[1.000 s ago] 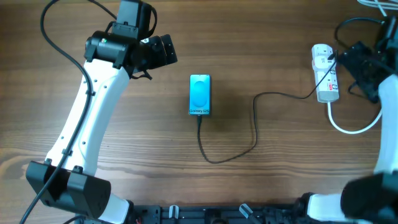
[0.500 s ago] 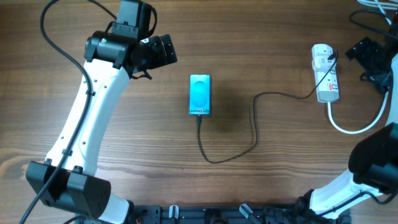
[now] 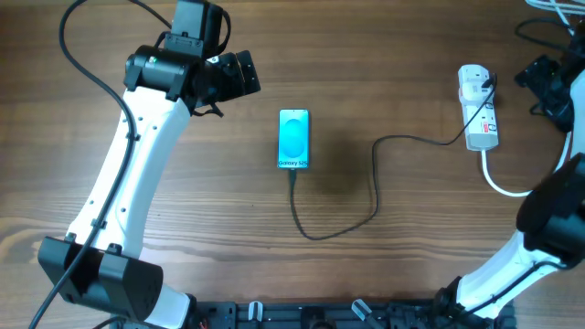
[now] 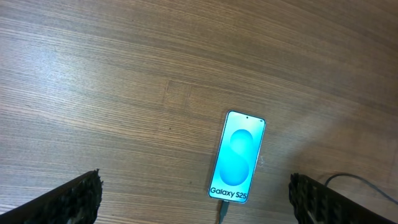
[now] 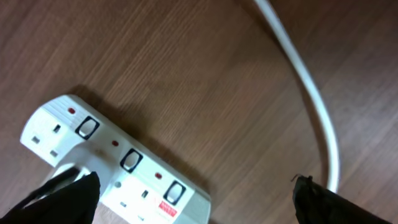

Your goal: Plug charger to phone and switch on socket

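Right tool [image 3: 541, 80], jaws apart, just beside socket [image 3: 478, 108]; charger [image 3: 375, 183] against phone [image 3: 293, 139].

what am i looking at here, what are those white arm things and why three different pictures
Two white robot arms stand at a wooden table, each ending in a black two-finger gripper. One picture comes from a camera fixed overhead. The other two come from cameras on the wrists, so the dark shapes in their bottom corners are the gripper's own fingers. On the table lie a small smartphone with a bright cyan screen, a white power strip with a thick white cord, and a thin black charger cable running from the phone's bottom edge to the strip. The left gripper is near the phone, the right gripper beside the strip. Both are open, holding nothing.
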`<state>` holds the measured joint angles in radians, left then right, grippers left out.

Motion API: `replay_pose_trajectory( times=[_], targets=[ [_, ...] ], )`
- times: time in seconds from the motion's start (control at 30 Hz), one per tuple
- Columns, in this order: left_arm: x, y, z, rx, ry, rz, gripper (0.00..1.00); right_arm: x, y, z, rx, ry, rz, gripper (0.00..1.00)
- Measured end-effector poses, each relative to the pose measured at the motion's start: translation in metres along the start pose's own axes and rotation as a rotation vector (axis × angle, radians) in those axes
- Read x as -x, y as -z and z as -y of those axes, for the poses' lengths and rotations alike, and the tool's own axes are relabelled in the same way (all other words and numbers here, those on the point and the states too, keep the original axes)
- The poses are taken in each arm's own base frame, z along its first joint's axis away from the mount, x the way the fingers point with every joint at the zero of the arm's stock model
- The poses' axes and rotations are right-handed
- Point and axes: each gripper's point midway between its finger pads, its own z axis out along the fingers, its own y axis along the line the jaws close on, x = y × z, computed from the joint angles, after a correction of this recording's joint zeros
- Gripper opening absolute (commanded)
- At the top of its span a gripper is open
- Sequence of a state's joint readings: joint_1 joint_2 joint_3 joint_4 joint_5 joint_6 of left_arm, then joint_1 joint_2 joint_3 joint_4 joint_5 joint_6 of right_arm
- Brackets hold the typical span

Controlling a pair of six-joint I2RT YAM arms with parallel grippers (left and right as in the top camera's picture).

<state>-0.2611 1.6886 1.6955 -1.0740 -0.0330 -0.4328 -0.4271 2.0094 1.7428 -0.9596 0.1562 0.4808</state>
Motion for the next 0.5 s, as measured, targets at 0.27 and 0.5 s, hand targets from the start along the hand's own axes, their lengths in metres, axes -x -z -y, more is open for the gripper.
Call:
replay_pose_trajectory(
  times=[0.27, 0.5],
  targets=[
    [0.0, 0.0, 0.0, 0.0, 0.0, 0.0, 1.0, -0.022, -0.054, -0.007, 0.009, 0.094, -0.117, 1.0],
    [0.0, 0.0, 0.0, 0.0, 0.0, 0.0, 1.0, -0.022, -0.076, -0.008, 0.058, 0.121, -0.141, 1.0]
  ],
)
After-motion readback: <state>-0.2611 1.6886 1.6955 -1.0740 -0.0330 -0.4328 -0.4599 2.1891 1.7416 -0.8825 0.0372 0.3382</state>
